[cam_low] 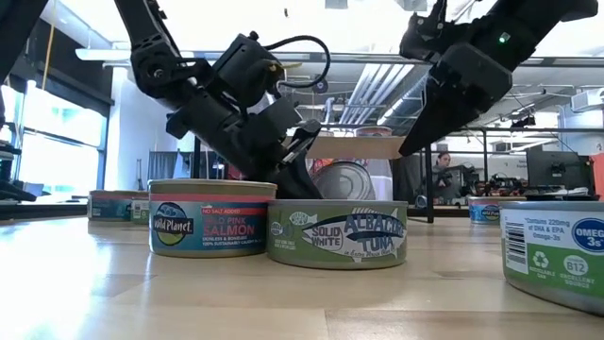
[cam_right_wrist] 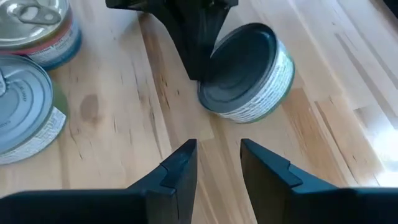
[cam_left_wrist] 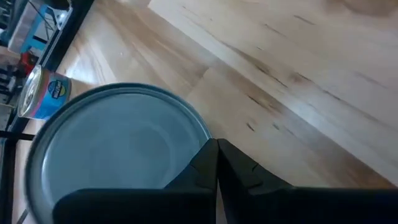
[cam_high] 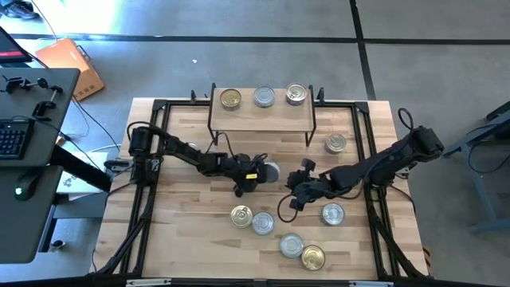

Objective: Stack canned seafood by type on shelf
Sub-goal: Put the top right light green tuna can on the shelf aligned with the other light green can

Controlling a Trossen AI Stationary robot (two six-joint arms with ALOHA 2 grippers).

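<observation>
1. Setting: a slatted wood worktop (cam_high: pixel 191 231) in an open lab space, desks and monitors in the background of the low view, a person way off at the back. The shelf (cam_high: pixel 263 118) sits at the far edge with three tins on it.

2. What could go wrong: the left end effector (cam_high: pixel 256 171) has its fingers (cam_left_wrist: pixel 214 165) pressed completely together, tips right at the rim of a tilted tin (cam_right_wrist: pixel 245 71). From the left wrist view I'd say it closed on nothing, or at best pinched the lid edge. That tin is propped up on its edge, leaning, so any nudge could send it rolling or flopping flat. If the arm lifts now, my guess is it comes up empty or drags the tin sideways.

3. Second risk: the right end effector (cam_high: pixel 296 191) is close by, pointed at the same tin. Both arms crowding one spot looks like a collision waiting to happen.

4. Pose, left arm: stretched in from the left side, wrist angled down steeply toward the worktop, tips low beside the tin.

5. Pose, right arm: reaching in from the right, held above the wood, fingers (cam_right_wrist: pixel 180 165) a bit apart with nothing between them.

6. Further out: the salmon tin (cam_low: pixel 209 219) and tuna tin (cam_low: pixel 337 234) sit side by side near the front, with more loose tins around them and one tin (cam_high: pixel 335 143) just right of the shelf.
</observation>
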